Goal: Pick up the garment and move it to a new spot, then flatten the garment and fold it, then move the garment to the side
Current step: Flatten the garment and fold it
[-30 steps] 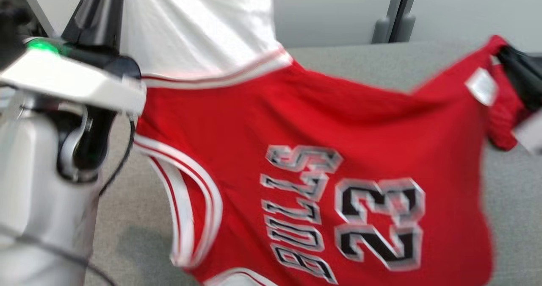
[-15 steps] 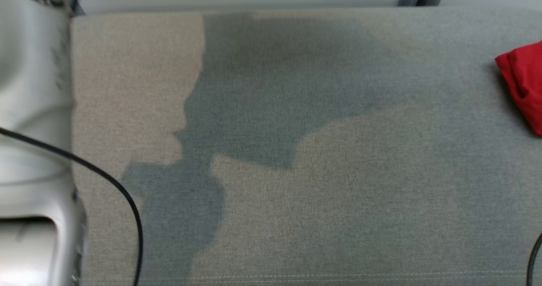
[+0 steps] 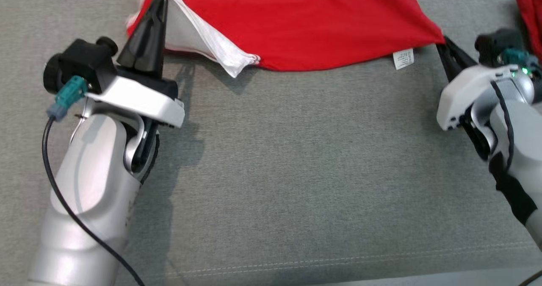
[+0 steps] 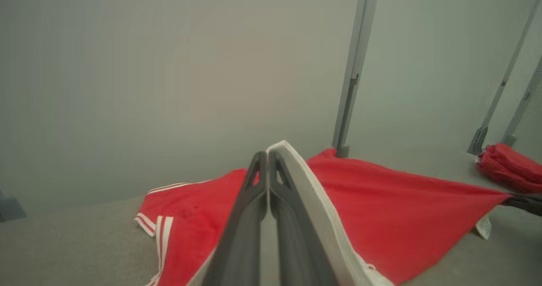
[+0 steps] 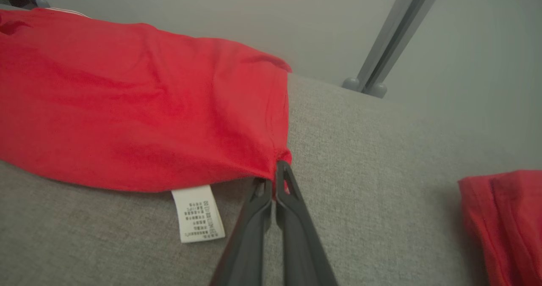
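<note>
1. Bench [image 3: 296, 171]: grey woven cover with a stitched seam along the near edge; it carries all items listed below; a pale grey wall [image 4: 169, 65] stands behind it, with a grey post [image 4: 353, 65] rising at the rear edge.

2. Garment [image 3: 322, 19]: red jersey with white trim; located at the far side of the bench, in the upper centre of the head view; its near edge is drawn in a straight line between the two tools; the left corner is turned so the white inner face shows, and it casts a shadow on the bench below; in the left wrist view the rest of the garment [image 4: 381, 209] spreads across the bench, striped trim at the left.

3. Left forearm [image 3: 89, 184]: silver housing at the lower left of the head view; a black cable [image 3: 59, 201] runs along it.

4. Second red cloth [image 5: 504, 218]: bunched on the bench at the right, apart from the garment.

5. Left tool [image 3: 160, 2]: fingers pressed together, pinching the white-faced left corner of the garment; the white hem lies along one finger in the left wrist view.

6. Right tool [image 5: 275, 171]: fingers pressed together, pinching the red right corner of the garment, low over the bench.

7. Care label [image 5: 197, 213]: white, printed; hangs from the garment edge just beside the right tool and lies flat on the bench.
</note>
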